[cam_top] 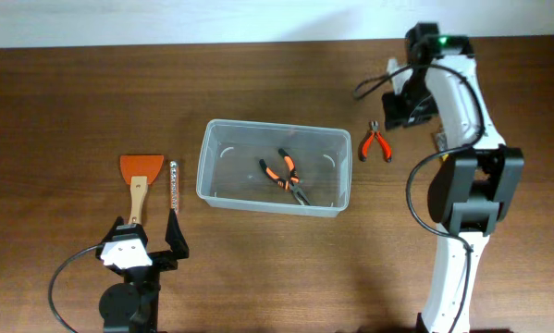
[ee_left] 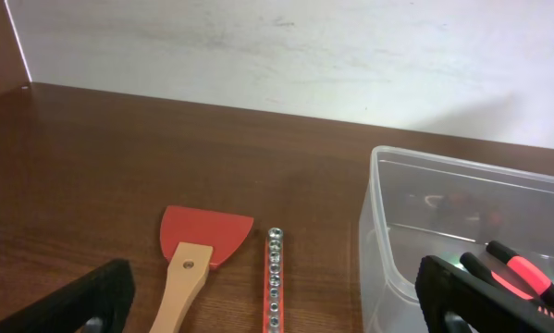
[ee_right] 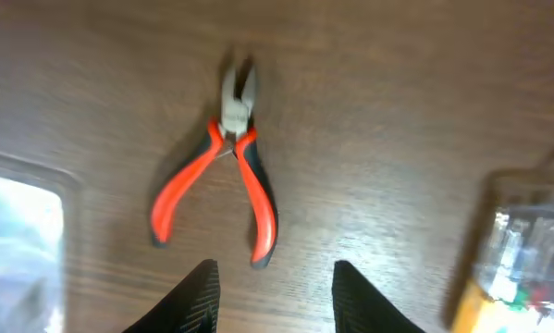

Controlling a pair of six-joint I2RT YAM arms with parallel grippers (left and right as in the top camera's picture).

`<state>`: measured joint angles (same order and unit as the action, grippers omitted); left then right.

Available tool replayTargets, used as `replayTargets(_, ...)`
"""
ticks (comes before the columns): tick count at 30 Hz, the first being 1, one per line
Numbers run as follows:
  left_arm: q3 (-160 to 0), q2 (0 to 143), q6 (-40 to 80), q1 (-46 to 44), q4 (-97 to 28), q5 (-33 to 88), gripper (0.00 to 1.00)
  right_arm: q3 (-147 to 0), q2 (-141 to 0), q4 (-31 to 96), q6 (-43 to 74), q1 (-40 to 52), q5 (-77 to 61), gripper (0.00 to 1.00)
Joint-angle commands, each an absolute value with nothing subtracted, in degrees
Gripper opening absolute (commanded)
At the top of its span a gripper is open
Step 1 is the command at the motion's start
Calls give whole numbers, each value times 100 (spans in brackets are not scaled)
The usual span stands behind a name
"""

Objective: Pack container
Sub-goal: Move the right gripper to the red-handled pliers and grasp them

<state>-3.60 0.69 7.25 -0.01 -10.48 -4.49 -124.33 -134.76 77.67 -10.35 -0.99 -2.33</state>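
One of roughly four done. Found pliers with orange-and-black grips (cam_top: pixel 284 174) already inside clear rectangular plastic container (cam_top: pixel 205 171) at table centre. Left outside: small red-handled cutters (ee_right: pixel 232 139) just right of it, orange-bladed scraper with wooden handle (cam_top: pixel 138 180) and red bit strip (cam_top: pixel 174 185) on its left. Caught right gripper (ee_right: pixel 275 296) partly open above the cutters, touching nothing. Left gripper (ee_left: pixel 272 310) spread wide, empty, near the scraper. Noted dark wood-grain tabletop (cam_top: pixel 55 111), plain white wall (ee_left: pixel 304 55) behind.

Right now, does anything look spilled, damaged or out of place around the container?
Nothing stands out. The container sits upright with black-and-orange pliers inside; the small red pliers, scraper and metal strip lie flat on the table, unpacked.
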Motion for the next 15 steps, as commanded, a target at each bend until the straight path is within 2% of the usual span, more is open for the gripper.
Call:
replayTargets(1, -314, 30, 633, 27, -1044, -386, 99, -11764, -13559, 7502, -1111, -75, 8, 39)
replayTargets(7, -314, 30, 635, 27, -1044, -386, 99, -11074, -13559, 7183, -1111, -75, 1, 39)
replayTargets(15, -314, 30, 633, 27, -1044, -386, 99, -10967, -13559, 7043, -1114, -64, -106, 39)
